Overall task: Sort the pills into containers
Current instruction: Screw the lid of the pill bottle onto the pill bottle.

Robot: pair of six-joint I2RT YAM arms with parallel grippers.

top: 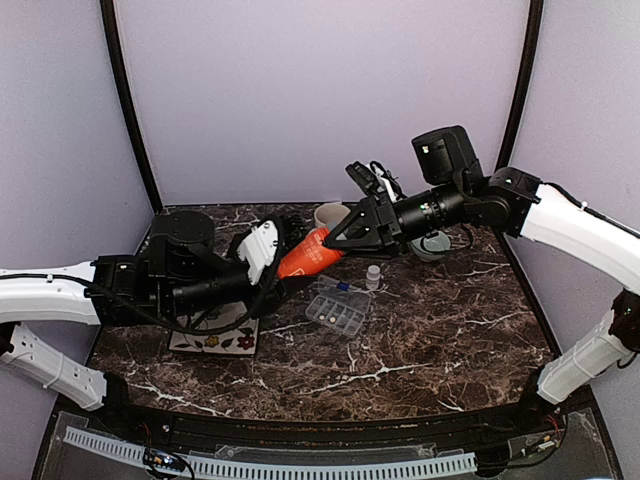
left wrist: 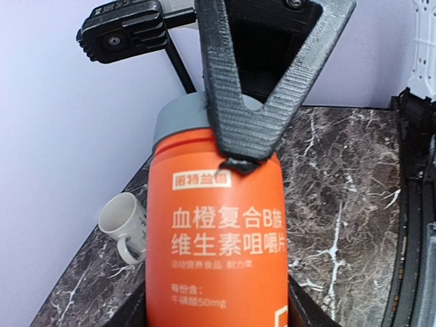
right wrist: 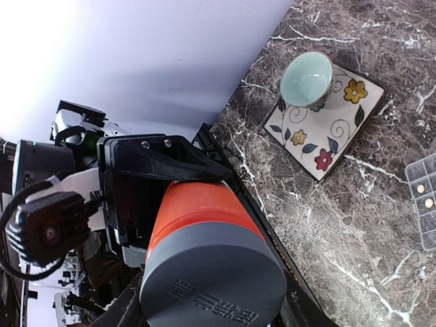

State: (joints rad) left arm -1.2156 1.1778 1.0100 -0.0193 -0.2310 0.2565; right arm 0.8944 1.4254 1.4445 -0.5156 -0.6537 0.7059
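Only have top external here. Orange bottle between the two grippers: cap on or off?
Observer: On. Right wrist shows a grey cap seated on the orange bottle.
Operator: Right gripper actually on it?
Observer: Looks so. Left wrist shows one finger lying across the cap's rim, its tip reaching the orange shoulder.
Operator: Floral tile is half hidden here. Anything on it?
Observer: A pale green bowl, upright on one corner of the tile, nothing visible inside.
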